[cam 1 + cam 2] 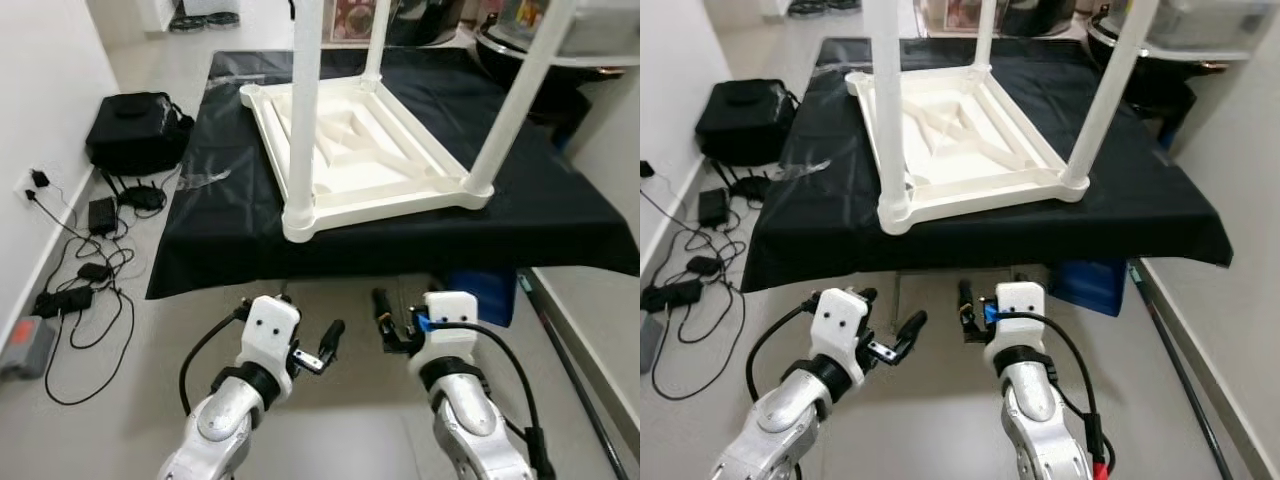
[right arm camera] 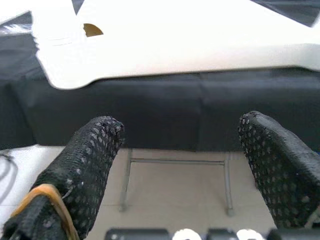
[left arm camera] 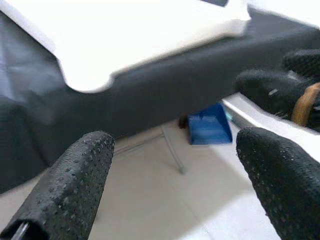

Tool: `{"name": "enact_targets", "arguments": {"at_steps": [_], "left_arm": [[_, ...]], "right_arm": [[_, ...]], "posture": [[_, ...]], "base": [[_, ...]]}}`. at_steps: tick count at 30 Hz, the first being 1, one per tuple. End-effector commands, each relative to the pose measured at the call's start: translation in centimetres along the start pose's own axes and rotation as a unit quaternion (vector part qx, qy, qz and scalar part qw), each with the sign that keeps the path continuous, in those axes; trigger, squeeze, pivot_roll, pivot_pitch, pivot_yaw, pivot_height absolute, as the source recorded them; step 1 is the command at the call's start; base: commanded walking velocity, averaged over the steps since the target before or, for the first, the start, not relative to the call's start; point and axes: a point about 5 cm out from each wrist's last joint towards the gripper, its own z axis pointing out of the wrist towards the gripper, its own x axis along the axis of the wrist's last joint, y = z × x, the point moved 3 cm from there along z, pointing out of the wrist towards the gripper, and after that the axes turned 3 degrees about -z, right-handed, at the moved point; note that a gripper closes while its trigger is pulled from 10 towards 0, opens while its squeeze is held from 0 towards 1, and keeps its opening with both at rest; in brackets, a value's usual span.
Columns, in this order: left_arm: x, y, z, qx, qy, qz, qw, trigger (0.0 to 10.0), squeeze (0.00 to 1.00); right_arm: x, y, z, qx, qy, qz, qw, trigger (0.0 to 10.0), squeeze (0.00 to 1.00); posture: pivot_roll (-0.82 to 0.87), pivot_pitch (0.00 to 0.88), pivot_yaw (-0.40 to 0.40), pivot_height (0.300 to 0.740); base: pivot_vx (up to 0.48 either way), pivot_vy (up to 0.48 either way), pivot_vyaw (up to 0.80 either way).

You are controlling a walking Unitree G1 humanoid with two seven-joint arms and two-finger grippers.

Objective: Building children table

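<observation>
white upturned table (image 1: 360,150) on black cloth (image 1: 560,215), beyond both spread claws, left claw (image 1: 305,335), right claw (image 1: 400,322)

white children table (image 1: 360,150) | upside down; legs up | on black-covered tabletop (image 1: 560,215)

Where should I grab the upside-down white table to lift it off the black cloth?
Probably the two near legs: the left gripper on the near left leg, the right gripper on the near right leg, coming from the front. Both legs stand upright and bare, and both grippers are open. The white table frame lies flat, harder to pinch.
</observation>
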Motion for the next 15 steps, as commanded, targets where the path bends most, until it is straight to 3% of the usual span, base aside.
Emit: {"name": "enact_targets", "arguments": {"at_steps": [1,7,12,15], "left_arm": [[-0.6,-0.7,-0.4,0.015,-0.011,-0.004,1.000,10.0,0.00],[-0.6,-0.8,-0.3,0.014,-0.013,0.000,1.000,10.0,0.00],[-0.6,-0.8,-0.4,0.018,-0.013,0.003,1.000,10.0,0.00],[-0.5,-0.8,-0.5,0.018,-0.012,0.002,1.000,10.0,0.00]], "right_arm": [[-0.2,-0.9,0.1,0.012,-0.008,0.002,1.000,10.0,0.00],[-0.2,-0.8,0.2,0.007,-0.009,0.004,1.000,10.0,0.00],[0.0,0.8,-0.1,-0.048,-0.009,-0.018,0.999,10.0,0.00],[-0.1,1.0,-0.2,-0.049,-0.018,-0.012,0.999,10.0,0.00]], "posture": [[0.11,0.119,-0.023,0.740],[0.12,0.118,-0.025,0.740],[0.12,0.118,-0.032,0.740],[0.12,0.121,-0.029,0.740]], "base": [[0.000,0.000,0.00],[0.000,0.000,0.00],[0.000,0.000,0.00],[0.000,0.000,0.00]]}}
